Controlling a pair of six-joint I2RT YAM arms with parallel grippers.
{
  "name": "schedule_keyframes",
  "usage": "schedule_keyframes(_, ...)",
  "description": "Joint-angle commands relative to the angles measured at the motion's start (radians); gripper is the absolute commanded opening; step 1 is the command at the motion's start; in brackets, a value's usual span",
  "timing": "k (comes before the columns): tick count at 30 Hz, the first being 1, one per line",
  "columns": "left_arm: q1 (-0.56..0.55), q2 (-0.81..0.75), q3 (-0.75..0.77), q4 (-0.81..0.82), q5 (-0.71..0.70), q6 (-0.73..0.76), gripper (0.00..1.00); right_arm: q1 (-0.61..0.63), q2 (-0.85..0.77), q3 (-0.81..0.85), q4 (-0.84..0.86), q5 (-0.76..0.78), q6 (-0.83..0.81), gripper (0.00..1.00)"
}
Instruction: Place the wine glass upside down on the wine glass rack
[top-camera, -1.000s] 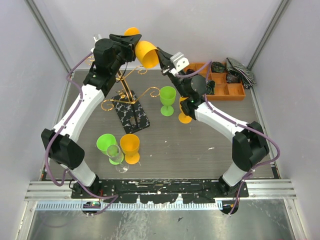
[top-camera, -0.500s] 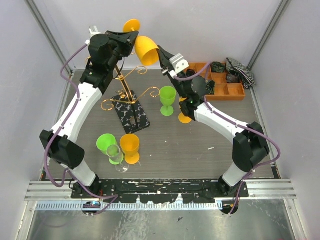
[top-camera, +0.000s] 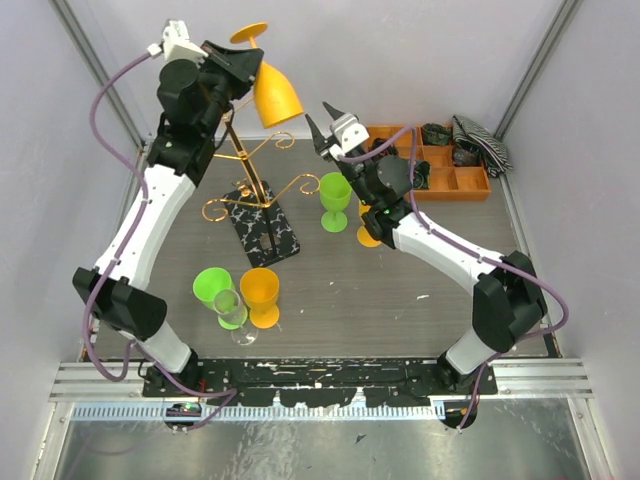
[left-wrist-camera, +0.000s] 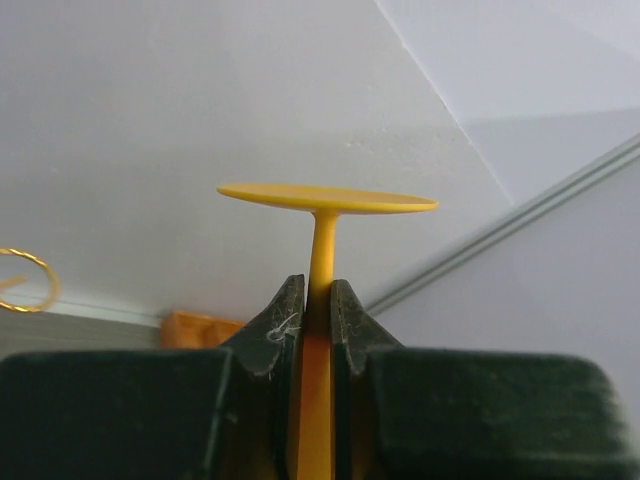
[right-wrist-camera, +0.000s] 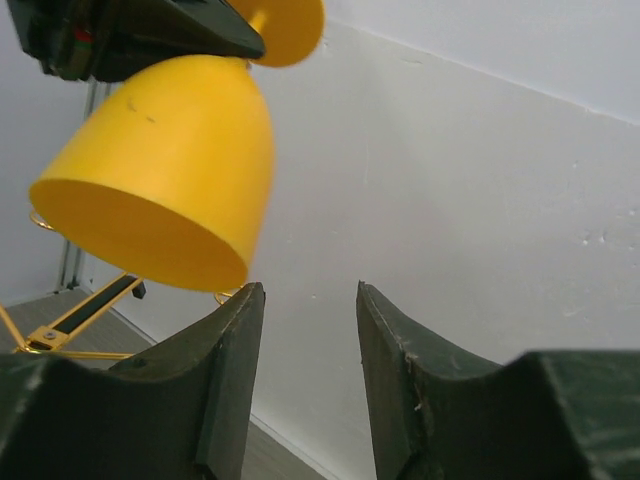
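Observation:
My left gripper (top-camera: 250, 62) is shut on the stem of an orange wine glass (top-camera: 276, 97) and holds it upside down, high above the table, foot up and bowl mouth down. In the left wrist view the stem (left-wrist-camera: 322, 250) is clamped between the fingers. The bowl also shows in the right wrist view (right-wrist-camera: 170, 165). The gold wire wine glass rack (top-camera: 252, 178) on its black marbled base (top-camera: 262, 228) stands below and a little left of the glass. My right gripper (top-camera: 322, 128) is open and empty, just right of the bowl.
A green glass (top-camera: 335, 198) stands right of the rack, with an orange glass (top-camera: 369, 234) behind my right arm. A green glass (top-camera: 212, 288), a clear glass (top-camera: 232, 312) and an orange glass (top-camera: 261, 294) stand near the front. An orange compartment tray (top-camera: 452, 175) is at the back right.
My left gripper has lifted the orange glass up and left and turned it from tilted to bowl-down. My right gripper has drawn slightly away from the bowl and has opened.

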Motion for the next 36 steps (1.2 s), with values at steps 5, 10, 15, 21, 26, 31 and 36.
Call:
schedule_keyframes(5,0.066,-0.240,-0.278,0.142,-0.104,0.449,0.00,0.002,-0.093,-0.003,-0.076,0.129,-0.062,0.56)
schedule_keyframes(10,0.082,-0.367,-0.460,0.236,-0.183,0.676,0.00,0.002,-0.114,-0.017,-0.135,0.146,-0.079,0.59)
schedule_keyframes(15,0.103,-0.490,-0.612,0.345,-0.286,0.881,0.00,0.003,-0.136,-0.050,-0.155,0.138,-0.090,0.60)
schedule_keyframes(21,0.146,-0.563,-0.695,0.412,-0.376,0.966,0.00,0.002,-0.146,-0.054,-0.202,0.143,-0.095,0.61)
schedule_keyframes(26,0.179,-0.574,-0.762,0.394,-0.373,1.018,0.00,0.002,-0.150,-0.062,-0.214,0.133,-0.103,0.62)
schedule_keyframes(31,0.217,-0.578,-0.908,0.495,-0.282,1.013,0.00,0.002,-0.154,-0.074,-0.221,0.104,-0.109,0.63)
schedule_keyframes(36,0.238,-0.563,-1.064,0.721,-0.224,1.039,0.00,0.000,-0.160,-0.089,-0.236,0.093,-0.119,0.63)
